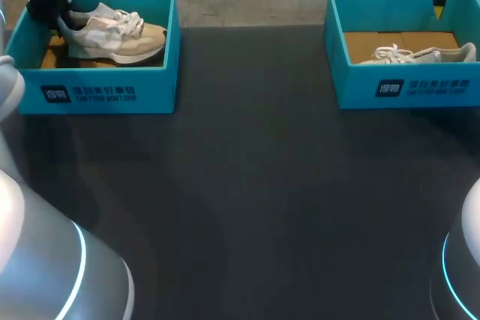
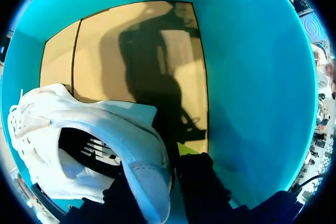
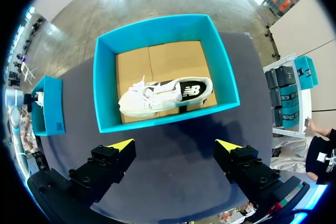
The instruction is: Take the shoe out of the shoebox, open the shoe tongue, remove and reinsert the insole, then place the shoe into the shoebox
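A white and beige shoe (image 1: 112, 35) lies in the left teal shoebox (image 1: 105, 89) at the table's back left. My left gripper (image 1: 49, 7) is down inside that box at the shoe's heel. In the left wrist view the white heel collar of the shoe (image 2: 105, 129) stands between the black fingers (image 2: 202, 182), which press it from both sides, so my left gripper (image 2: 155, 177) is shut on it. A second white shoe (image 1: 416, 55) (image 3: 165, 95) lies in the right shoebox (image 1: 405, 89) (image 3: 105, 77). My right gripper (image 1: 439, 1) (image 3: 176, 145) hangs open, well above that box.
The dark table top (image 1: 255, 185) stretches between and in front of the two boxes. Brown cardboard (image 2: 136, 51) lines the left box's floor, and its teal walls close in around my left gripper.
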